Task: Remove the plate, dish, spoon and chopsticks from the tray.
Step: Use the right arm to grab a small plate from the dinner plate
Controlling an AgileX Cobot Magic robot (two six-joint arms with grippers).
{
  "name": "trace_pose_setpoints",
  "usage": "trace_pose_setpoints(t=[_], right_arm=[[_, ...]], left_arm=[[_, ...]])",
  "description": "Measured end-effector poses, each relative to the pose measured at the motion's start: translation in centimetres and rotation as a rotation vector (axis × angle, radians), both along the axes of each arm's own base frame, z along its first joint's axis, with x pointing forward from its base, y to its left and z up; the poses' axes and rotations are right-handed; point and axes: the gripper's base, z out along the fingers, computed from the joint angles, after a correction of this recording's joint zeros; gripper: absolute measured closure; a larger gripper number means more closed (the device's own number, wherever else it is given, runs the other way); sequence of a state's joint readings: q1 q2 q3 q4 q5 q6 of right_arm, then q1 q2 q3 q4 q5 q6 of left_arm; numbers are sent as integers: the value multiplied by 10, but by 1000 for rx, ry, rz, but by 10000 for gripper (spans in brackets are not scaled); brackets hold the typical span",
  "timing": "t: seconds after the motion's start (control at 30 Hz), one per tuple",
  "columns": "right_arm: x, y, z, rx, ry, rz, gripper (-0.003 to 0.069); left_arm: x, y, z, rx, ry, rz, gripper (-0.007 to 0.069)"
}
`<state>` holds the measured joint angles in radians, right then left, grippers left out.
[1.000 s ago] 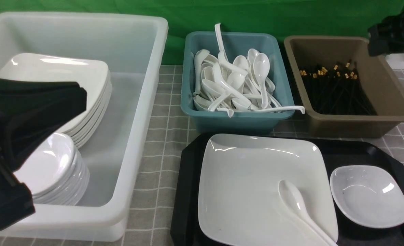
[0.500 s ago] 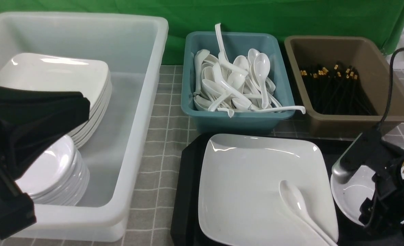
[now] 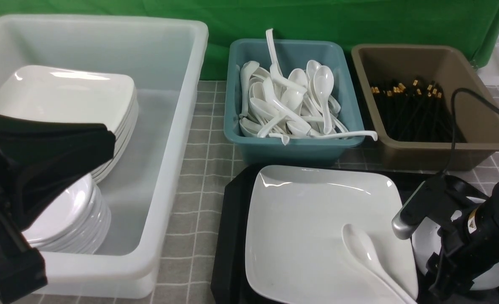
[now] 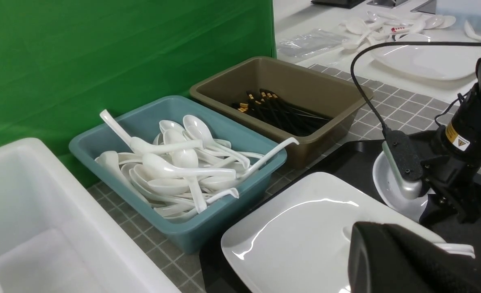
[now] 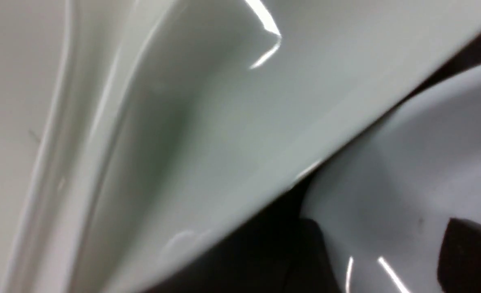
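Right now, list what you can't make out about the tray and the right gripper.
- Right gripper: front view, its own arm hides the fingertips; wrist view is too blurred to tell whether they touch the dish.
- Spoon: handle end cut off by the front view's bottom edge.
- Tray: near side cut off there too, so any chopsticks left on it can't be ruled out.

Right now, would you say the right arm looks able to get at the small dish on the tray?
Probably yes: the right gripper hangs over the dish with its jaws open, and nothing I can see blocks it; the spoon rests on the plate alongside.
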<state>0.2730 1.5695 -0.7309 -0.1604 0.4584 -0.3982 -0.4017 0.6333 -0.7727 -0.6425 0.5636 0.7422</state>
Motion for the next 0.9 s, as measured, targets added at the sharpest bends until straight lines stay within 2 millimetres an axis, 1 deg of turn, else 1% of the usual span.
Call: trace_pose_setpoints(t=[0.13, 0.17, 0.27, 0.3, 0.33, 0.47, 0.63, 0.73, 0.8, 0.87, 0.9], right_arm=[[0, 0, 5, -1, 10, -20, 200], [1, 0, 7, 0, 8, -25, 190], [3, 0, 22, 9, -9, -63, 127], [3, 0, 23, 9, -11, -65, 123], [4, 0, 30, 14, -23, -74, 96], [3, 0, 34, 17, -32, -79, 81], [7, 1, 24, 8, -1, -78, 81], [11, 2, 7, -12, 56, -69, 81], [13, 3, 0, -18, 66, -58, 88], [16, 3, -4, -17, 64, -51, 123], [17, 4, -4, -13, 55, -50, 160]], left_arm=[[0, 0, 0, 0, 0, 0, 615], [0, 0, 0, 0, 0, 0, 615], [0, 0, 0, 0, 1, -1, 615], [0, 0, 0, 2, -1, -1, 615], [0, 0, 0, 2, -1, -1, 615], [0, 0, 0, 1, 1, -1, 615], [0, 0, 0, 1, 1, -1, 615], [0, 0, 0, 1, 1, -1, 615], [0, 0, 0, 1, 1, -1, 615], [0, 0, 0, 1, 1, -1, 615], [0, 0, 0, 2, 1, 0, 615]])
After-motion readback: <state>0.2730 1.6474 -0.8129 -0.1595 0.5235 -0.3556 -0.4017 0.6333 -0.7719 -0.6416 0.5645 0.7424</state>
